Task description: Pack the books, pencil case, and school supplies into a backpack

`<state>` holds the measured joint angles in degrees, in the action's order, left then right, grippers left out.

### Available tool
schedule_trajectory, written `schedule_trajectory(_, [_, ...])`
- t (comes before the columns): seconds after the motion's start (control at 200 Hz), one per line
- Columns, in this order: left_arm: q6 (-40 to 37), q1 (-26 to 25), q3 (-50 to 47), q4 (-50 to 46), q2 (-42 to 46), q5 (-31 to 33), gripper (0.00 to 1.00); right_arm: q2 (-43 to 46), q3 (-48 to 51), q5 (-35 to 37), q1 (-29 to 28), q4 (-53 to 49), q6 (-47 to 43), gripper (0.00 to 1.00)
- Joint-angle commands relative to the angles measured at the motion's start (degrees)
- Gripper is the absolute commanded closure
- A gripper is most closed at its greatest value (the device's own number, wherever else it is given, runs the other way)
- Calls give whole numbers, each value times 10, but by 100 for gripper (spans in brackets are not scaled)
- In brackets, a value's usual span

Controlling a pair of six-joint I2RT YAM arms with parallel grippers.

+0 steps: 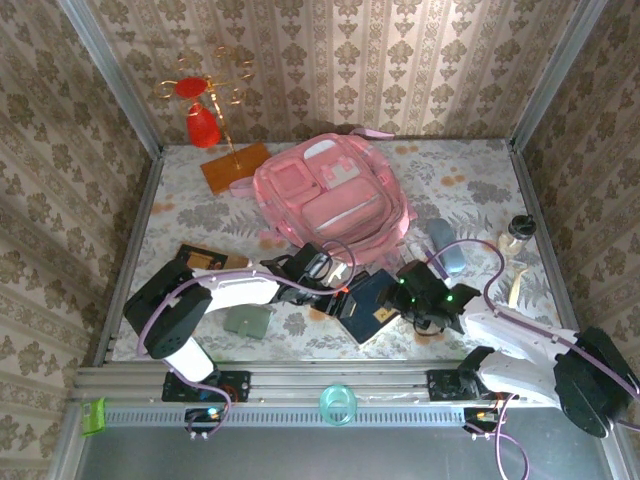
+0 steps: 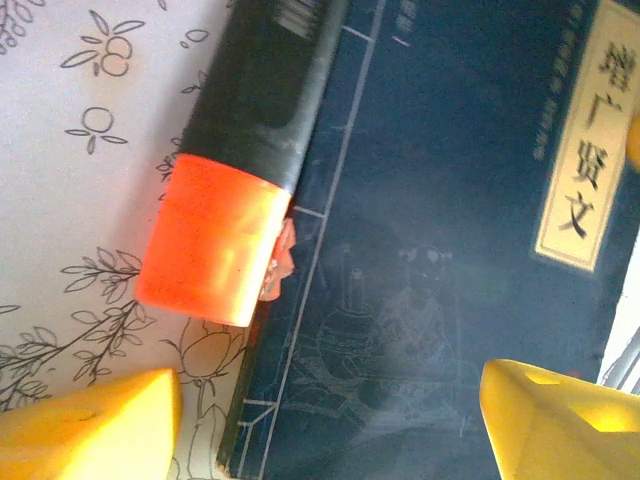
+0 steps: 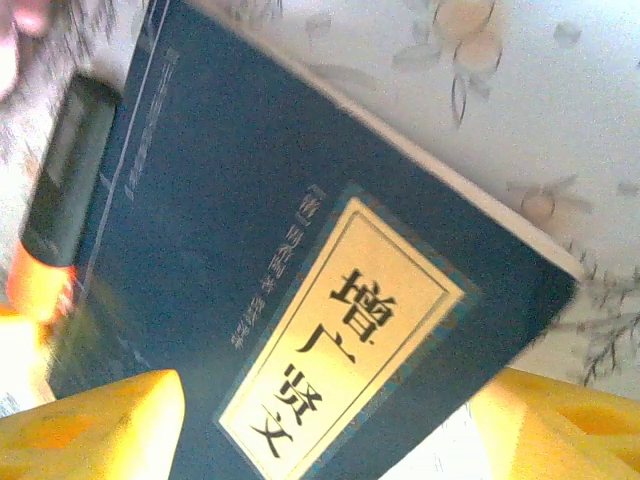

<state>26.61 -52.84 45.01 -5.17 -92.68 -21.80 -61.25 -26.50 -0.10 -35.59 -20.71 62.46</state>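
Hanging low over the worktop [image 1: 190, 220] near the middle of its front edge, the left tool [image 2: 330, 430] is keeping its yellow fingers apart and is clamping nothing. One fingertip is showing over the flowered cloth and the other over the navy book [image 2: 450, 250], with the book's long edge running between them. Just past those fingers the marker [image 2: 240, 170] is lying along that edge, its orange half pointing toward the tool; whether it is touching the book I cannot tell.

The right tool [image 3: 330, 430] is hovering over the same book from the other side, fingers likewise apart and gripping nothing. One is sitting above the dark cover, the other beyond the book's corner, and the yellow label [image 3: 340, 340] is lying between them.

From above, the book is lying flat between both tools. Just behind it, toward the far edge, the pink backpack [image 1: 335, 190] is resting. The tan-brown book [image 1: 205, 258] is lying toward the left edge, and the orange-brown board [image 1: 235, 165] is sitting at the far-left corner.
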Motion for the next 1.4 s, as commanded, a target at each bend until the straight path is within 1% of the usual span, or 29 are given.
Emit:
schedule_trajectory(0.0, [14, -18, -3, 41, -12, -51, 22, -7, -29, -2, 43, 22, -90, 27])
schedule_trajectory(0.06, [15, -23, 4, 40, -17, -58, 22, -6, -36, -16, 66, 16, -114, 30])
schedule_trajectory(0.155, [19, -31, 11, 46, -23, -61, 22, -5, -46, -33, 85, 0, -144, 32])
schedule_trajectory(0.255, [28, -39, 20, 44, -26, -65, 22, 0, -61, -25, 90, -70, -158, 32])
schedule_trajectory(0.29, [32, -43, 21, 44, -25, -63, 22, 3, -62, -24, 90, -94, -157, 30])
schedule_trajectory(0.34, [35, -48, 24, 40, -22, -57, 22, 11, -58, -24, 88, -132, -156, 25])
schedule_trajectory(0.41, [37, -54, 33, 25, -24, -45, 22, 29, -39, -38, 83, -153, -151, 19])
schedule_trajectory(0.49, [41, -59, 33, 21, -25, -26, 22, 43, -14, -48, 64, -141, -131, 17])
schedule_trajectory(0.58, [48, -61, 29, 31, -29, -21, 22, 49, 14, -72, 38, -63, -103, 17])
schedule_trajectory(0.625, [51, -61, 26, 36, -30, -19, 22, 45, 23, -75, 30, -30, -89, 20])
schedule_trajectory(0.705, [54, -63, 21, 42, -30, -18, 22, 33, 28, -72, 24, -2, -81, 25])
schedule_trajectory(1.02, [51, -64, 20, 51, -32, -27, 23, 19, 48, -51, 14, 74, -65, 54])
schedule_trajectory(1.08, [52, -63, 19, 56, -35, -33, 23, 24, 53, -35, 14, 76, -65, 57])
schedule_trajectory(1.24, [50, -63, 23, 59, -40, -43, 24, 25, 54, 6, 14, 62, -59, 60])
schedule_trajectory(1.335, [50, -64, 25, 59, -40, -47, 25, 13, 54, 10, 14, 67, -59, 63])
schedule_trajectory(1.395, [49, -64, 26, 59, -39, -47, 25, 8, 57, 7, 14, 83, -61, 68])
